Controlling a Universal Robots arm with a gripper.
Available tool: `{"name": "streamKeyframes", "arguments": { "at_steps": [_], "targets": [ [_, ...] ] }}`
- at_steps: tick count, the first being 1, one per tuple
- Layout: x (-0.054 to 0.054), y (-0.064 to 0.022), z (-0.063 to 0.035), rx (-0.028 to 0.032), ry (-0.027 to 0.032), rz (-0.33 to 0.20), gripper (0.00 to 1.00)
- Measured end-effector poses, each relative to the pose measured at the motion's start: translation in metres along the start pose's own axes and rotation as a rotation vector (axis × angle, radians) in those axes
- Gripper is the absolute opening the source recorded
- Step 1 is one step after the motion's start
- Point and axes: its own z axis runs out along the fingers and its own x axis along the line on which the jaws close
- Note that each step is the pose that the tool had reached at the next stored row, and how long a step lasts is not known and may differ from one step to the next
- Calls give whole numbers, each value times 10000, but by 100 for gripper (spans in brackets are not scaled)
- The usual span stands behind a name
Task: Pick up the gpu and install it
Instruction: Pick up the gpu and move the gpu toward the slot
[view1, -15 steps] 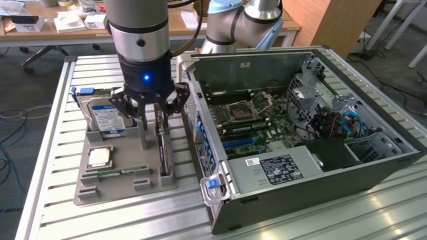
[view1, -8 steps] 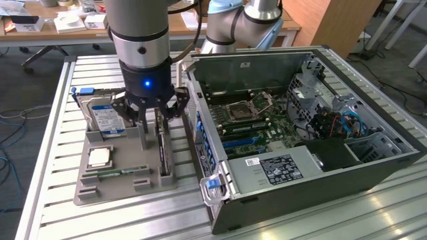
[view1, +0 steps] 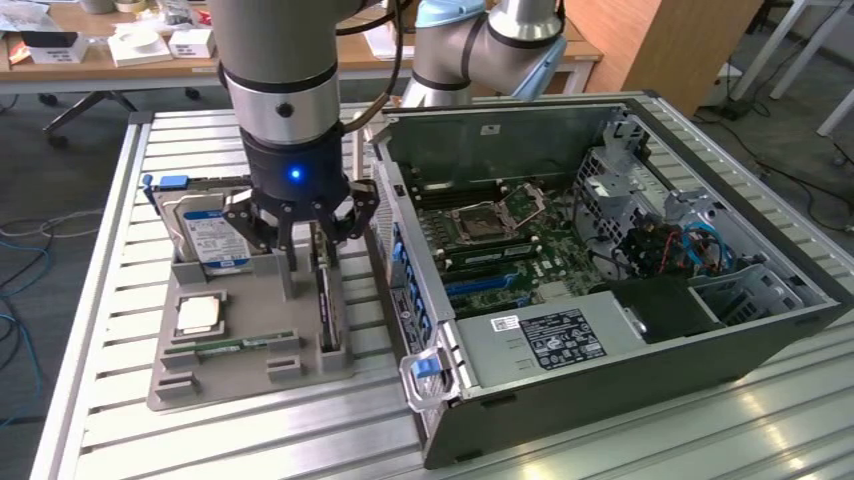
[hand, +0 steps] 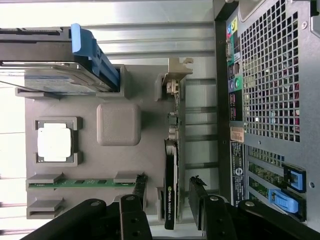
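As the arm hangs over the tray (view1: 187, 372), step: lining up to grasp the gpu (hand: 171, 186); nothing is held.
Fingers (hand: 198, 200): spread wide, one to each side of the card's black end, touching neither face as far as the wrist view tells.
Gpu: on edge in a slot of the grey tray on the counter (view1: 100, 200), bracket end away from the fingers, just beside the open case (view1: 601, 330).
Neighbours: hard drive (view1: 207, 235), cpu (view1: 200, 315) and ram stick (view1: 240, 345) sit in their own pockets of the tray, apart from the card.
Height: probably just above the card's top edge; the exterior view leaves this unsure.
Doing it well: keep the card centred between the fingers with its faces parallel to them, come straight down clear of the slot posts, and close on the flat faces, not on the bracket.
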Motion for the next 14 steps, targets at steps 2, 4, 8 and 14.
{"name": "streamKeyframes", "arguments": {
  "at_steps": [2,4,8,14],
  "targets": [
    [-9,1,4,-4,-4,-1,47],
    [-21,1,4,-1,-1,-1,47],
    [-28,1,32,0,-2,0,47],
    [-26,-4,126,-1,-2,-1,47]
  ]
}}
